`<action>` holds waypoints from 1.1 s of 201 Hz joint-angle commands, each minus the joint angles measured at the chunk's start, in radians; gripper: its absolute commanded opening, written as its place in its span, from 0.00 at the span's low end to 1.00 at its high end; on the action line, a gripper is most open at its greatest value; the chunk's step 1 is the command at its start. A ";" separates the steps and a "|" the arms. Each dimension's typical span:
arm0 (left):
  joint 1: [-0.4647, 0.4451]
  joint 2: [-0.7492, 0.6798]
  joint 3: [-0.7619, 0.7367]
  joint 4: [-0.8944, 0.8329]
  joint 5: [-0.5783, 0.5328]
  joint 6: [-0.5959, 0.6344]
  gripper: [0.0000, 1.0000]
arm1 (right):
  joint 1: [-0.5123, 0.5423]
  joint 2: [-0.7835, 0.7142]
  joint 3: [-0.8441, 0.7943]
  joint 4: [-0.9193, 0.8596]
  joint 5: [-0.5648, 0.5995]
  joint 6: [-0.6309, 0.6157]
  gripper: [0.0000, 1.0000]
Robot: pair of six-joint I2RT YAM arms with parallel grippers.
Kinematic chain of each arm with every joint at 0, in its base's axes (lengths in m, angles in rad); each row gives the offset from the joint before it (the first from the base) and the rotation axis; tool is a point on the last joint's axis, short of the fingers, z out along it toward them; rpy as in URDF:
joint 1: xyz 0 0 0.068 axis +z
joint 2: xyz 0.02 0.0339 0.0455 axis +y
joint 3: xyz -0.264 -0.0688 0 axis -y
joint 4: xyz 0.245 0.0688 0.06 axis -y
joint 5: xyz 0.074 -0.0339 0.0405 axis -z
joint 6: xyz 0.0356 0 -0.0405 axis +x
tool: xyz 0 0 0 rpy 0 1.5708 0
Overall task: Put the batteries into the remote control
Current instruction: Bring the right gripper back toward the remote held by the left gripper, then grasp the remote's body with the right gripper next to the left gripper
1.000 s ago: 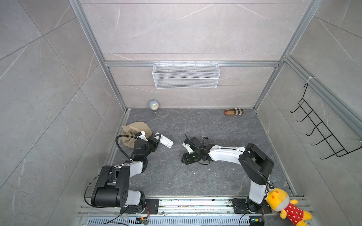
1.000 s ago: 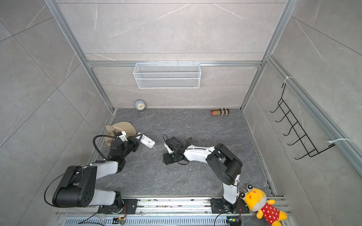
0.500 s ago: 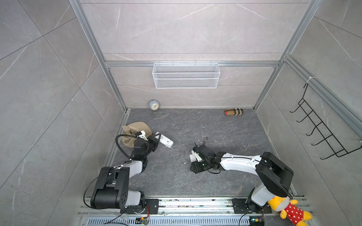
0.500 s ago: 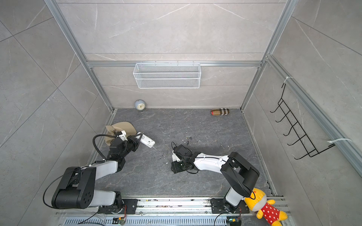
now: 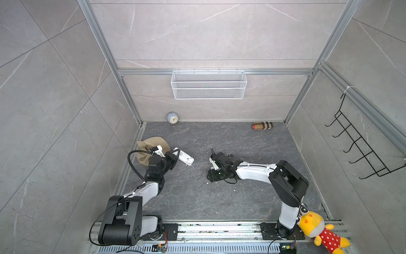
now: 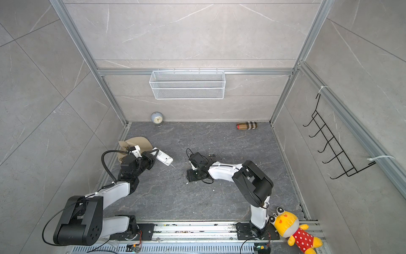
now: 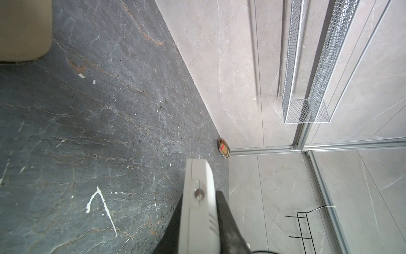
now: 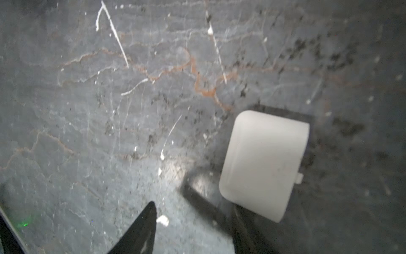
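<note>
Swinging back out after a brief pull toward its base, the right gripper [image 5: 212, 176] hovers half open and empty, battery cover [image 8: 263, 162] lying just beside it, batteries [image 5: 228, 155] untouched near its wrist, while the left gripper [image 7: 198, 198] stays clamped on the remote control [image 5: 185, 158], so loading seems unstarted

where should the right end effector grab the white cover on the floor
Probably pinch the white cover across the two plain edges flanking its tabbed edge, the right end effector coming straight down. It lies low on the floor, so a sideways approach finds little; the tab and rounded edge could slip.
</note>
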 commanded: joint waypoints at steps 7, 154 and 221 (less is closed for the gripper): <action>0.007 -0.054 0.020 -0.019 0.031 0.043 0.00 | -0.033 0.105 0.099 -0.139 0.036 -0.088 0.56; -0.187 -0.007 0.114 0.174 -0.191 -0.175 0.01 | -0.074 -0.204 -0.109 0.704 -0.269 0.652 0.81; -0.274 0.055 0.146 0.277 -0.340 -0.248 0.01 | -0.059 -0.148 -0.048 0.792 -0.230 0.744 0.78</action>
